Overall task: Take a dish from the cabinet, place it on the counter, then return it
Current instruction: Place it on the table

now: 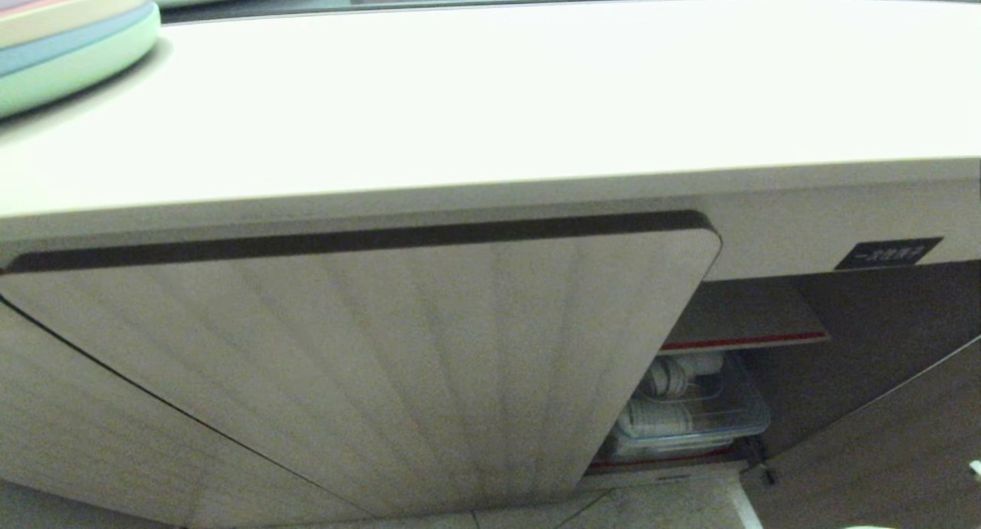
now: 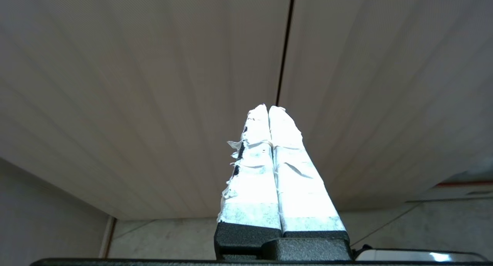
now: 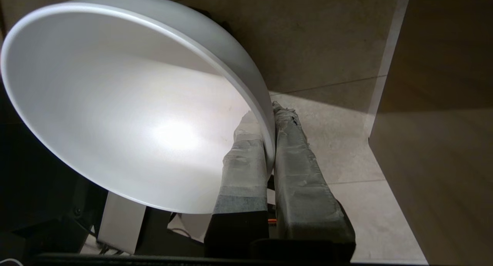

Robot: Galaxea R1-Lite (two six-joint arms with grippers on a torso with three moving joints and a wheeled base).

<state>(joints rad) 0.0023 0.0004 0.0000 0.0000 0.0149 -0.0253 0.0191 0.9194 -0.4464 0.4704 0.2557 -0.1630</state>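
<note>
White ceramic bowl [image 3: 127,115] hangs pinched by its rim in my right gripper [image 3: 269,142], in front of the beige counter [image 1: 490,107].

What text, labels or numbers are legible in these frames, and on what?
black label on the cabinet face under the counter, above the open compartment: white characters, too blurred to read.
dish in the right wrist view: no marking visible on the part that shows.
Fluted door, pastel plates, clear container in the cabinet: no text visible.
Left wrist view: none.
</note>
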